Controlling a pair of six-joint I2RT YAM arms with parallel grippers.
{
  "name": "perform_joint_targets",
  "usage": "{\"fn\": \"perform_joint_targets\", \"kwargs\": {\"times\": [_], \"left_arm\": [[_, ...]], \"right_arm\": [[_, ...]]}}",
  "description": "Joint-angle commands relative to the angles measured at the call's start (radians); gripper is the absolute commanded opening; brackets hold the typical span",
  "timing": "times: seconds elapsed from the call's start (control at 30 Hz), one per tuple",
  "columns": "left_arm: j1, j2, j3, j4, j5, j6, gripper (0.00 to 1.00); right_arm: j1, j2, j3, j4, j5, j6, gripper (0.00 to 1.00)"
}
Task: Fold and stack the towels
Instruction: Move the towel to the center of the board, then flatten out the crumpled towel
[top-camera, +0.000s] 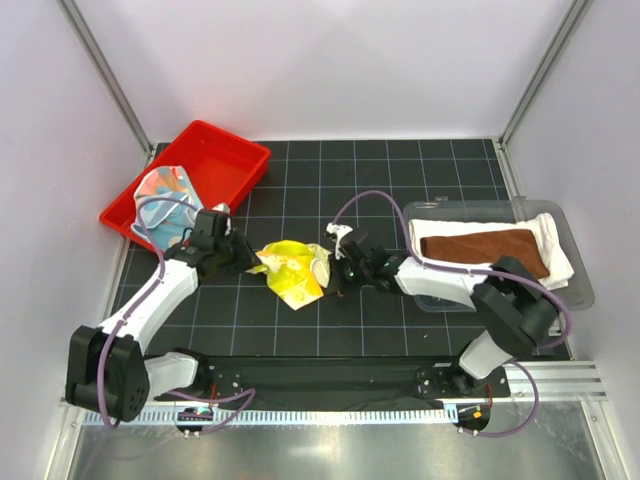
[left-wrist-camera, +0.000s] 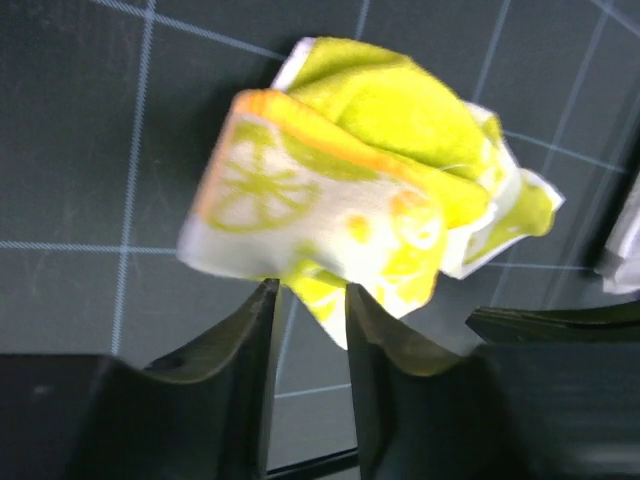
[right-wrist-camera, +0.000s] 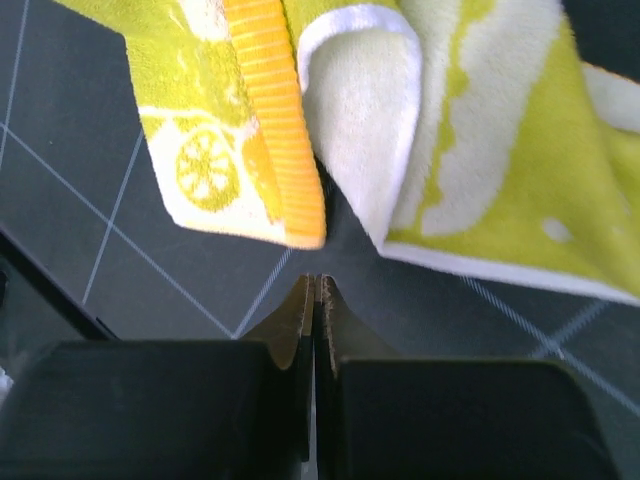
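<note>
Top view only: all four towels, the red tray (top-camera: 228, 160) at the far left and the clear bin (top-camera: 578, 288) at the right of the gridded table (top-camera: 400, 180).
Yellow-green towel (top-camera: 292, 268): crumpled at mid-table between the two grippers; its longer spread runs left to right, with one corner pointing toward the near edge.
Left wrist view: a lemon-slice print and an orange band on the same towel (left-wrist-camera: 370, 190), bunched and raised just beyond the fingertips.
Right wrist view: white terry underside, orange ribbed edge and a folded-over corner (right-wrist-camera: 480, 150); the corner also shows from above.
Left gripper (left-wrist-camera: 308, 295): fingers parted with a narrow gap, at the towel's left edge; clamping nothing that can be seen.
Right gripper (right-wrist-camera: 315, 290): fingers pressed together, empty, the tip just short of the towel's right edge.
Brown towel (top-camera: 483, 250): folded strip, long axis left to right, lying on the white towel (top-camera: 556, 232) in the bin.
Light-blue multicoloured towel (top-camera: 165, 198): bunched at the tray's near end.
Count: four towels, one tray, one bin.
</note>
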Motion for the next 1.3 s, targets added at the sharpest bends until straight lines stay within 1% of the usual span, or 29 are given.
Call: {"fn": "perform_joint_targets", "kwargs": {"times": [0.0,0.03,0.07,0.1,0.13,0.17,0.2,0.23,0.3,0.37,0.4,0.47,0.53,0.63,0.77,0.87,0.93,1.07,1.13,1.2,1.23,1.27], "left_arm": [[-0.004,-0.065,0.058,0.003,0.037,0.03,0.38],[-0.002,-0.069,0.081,-0.038,-0.009,0.053,0.52],[-0.004,-0.059,0.114,-0.057,-0.081,0.091,0.55],[-0.002,-0.046,0.141,-0.066,-0.095,0.115,0.56],[-0.004,-0.027,0.198,-0.074,-0.1,0.127,0.55],[0.0,0.023,0.226,-0.082,-0.094,0.132,0.54],[-0.002,0.049,0.271,-0.094,-0.068,0.135,0.5],[-0.004,0.072,0.281,-0.115,-0.054,0.135,0.48],[-0.002,0.108,0.266,-0.105,-0.019,0.123,0.47],[-0.004,0.111,0.2,-0.048,0.013,0.118,0.47],[-0.004,0.117,0.179,-0.011,0.044,0.112,0.45],[-0.002,0.129,0.128,0.001,0.053,0.107,0.44],[-0.002,0.157,0.088,0.007,0.035,0.098,0.43],[-0.002,0.195,0.053,0.023,0.009,0.067,0.43],[-0.002,0.237,0.037,0.038,0.012,0.047,0.41],[-0.002,0.246,0.033,0.047,0.007,0.043,0.41],[-0.004,0.237,0.033,0.044,0.001,0.043,0.41],[-0.004,0.22,0.031,0.038,-0.011,0.041,0.41],[-0.002,0.214,0.028,0.037,-0.011,0.037,0.4],[-0.004,0.201,0.026,0.035,-0.003,0.029,0.4],[-0.002,0.194,0.026,0.037,0.001,0.026,0.41],[-0.002,0.188,0.028,0.037,0.009,0.02,0.4]], "right_arm": [[-0.002,-0.124,0.101,-0.192,0.088,-0.02,0.01],[-0.012,-0.119,0.138,-0.343,0.1,-0.003,0.01],[-0.025,-0.112,0.204,-0.41,0.096,-0.004,0.01],[-0.025,-0.11,0.223,-0.452,0.099,-0.009,0.01],[-0.025,-0.112,0.226,-0.455,0.05,-0.015,0.01],[-0.024,-0.122,0.189,-0.411,-0.011,-0.021,0.02],[-0.025,-0.123,0.168,-0.298,-0.06,-0.032,0.15],[-0.024,-0.1,0.136,-0.249,-0.108,-0.028,0.2],[-0.025,-0.055,0.141,-0.183,-0.115,-0.032,0.25],[-0.025,0.004,0.146,-0.144,-0.098,-0.038,0.27],[-0.025,0.017,0.144,-0.097,-0.105,-0.052,0.32],[-0.025,0.058,0.149,-0.047,-0.122,-0.057,0.39],[-0.024,0.091,0.166,-0.027,-0.142,-0.067,0.42],[-0.025,0.14,0.169,-0.036,-0.109,-0.092,0.45],[-0.025,0.157,0.132,0.003,-0.082,-0.101,0.55],[-0.024,0.178,0.112,0.034,-0.11,-0.097,0.56],[-0.024,0.187,0.097,0.077,-0.14,-0.092,0.54],[-0.01,0.181,0.082,0.108,-0.193,-0.081,0.41],[-0.01,0.164,0.062,0.109,-0.194,-0.078,0.38],[-0.009,0.132,0.045,0.102,-0.162,-0.072,0.25],[-0.007,0.118,0.037,0.091,-0.145,-0.069,0.17],[-0.009,0.109,0.039,0.048,-0.116,-0.067,0.01]]}}
